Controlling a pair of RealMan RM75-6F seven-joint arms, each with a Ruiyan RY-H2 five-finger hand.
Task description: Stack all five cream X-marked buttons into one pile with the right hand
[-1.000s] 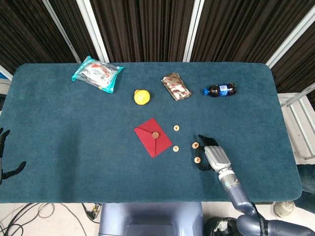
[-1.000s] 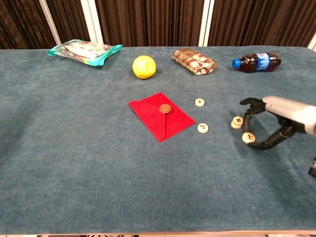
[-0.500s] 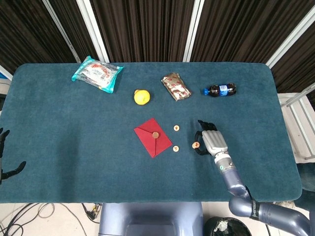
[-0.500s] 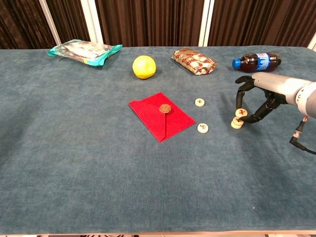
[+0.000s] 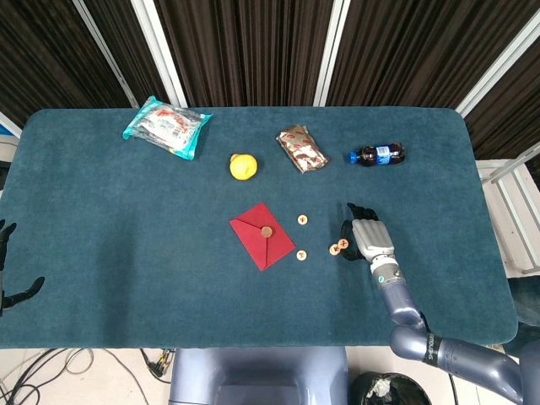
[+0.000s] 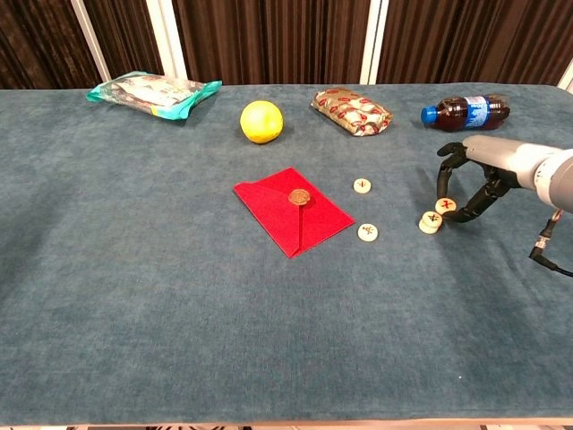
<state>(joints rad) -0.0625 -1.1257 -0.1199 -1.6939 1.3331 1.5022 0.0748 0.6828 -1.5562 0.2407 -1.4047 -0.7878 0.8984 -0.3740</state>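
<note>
Two single cream X-marked buttons lie right of the red envelope, the far button [image 6: 362,185] [image 5: 302,219] and the near button [image 6: 368,232] [image 5: 300,255]. Further right stands a short pile of buttons [image 6: 430,222] [image 5: 333,252]. My right hand [image 6: 479,176] [image 5: 368,238] pinches another button [image 6: 445,206] [image 5: 342,245], tilted, just above and right of that pile; I cannot tell if they touch. My left hand [image 5: 7,285] shows only as dark spread fingers at the left edge of the head view, off the table and holding nothing.
A red envelope [image 6: 291,210] with a brown seal lies mid-table. Along the back are a snack bag [image 6: 152,92], a lemon [image 6: 260,121], a foil packet [image 6: 353,110] and a cola bottle [image 6: 466,112], the bottle just behind my right hand.
My right hand lifted the nearest button off the cloth and carried it back towards the pile; it now holds the button slightly lower and to the right. The left hand has not moved.
</note>
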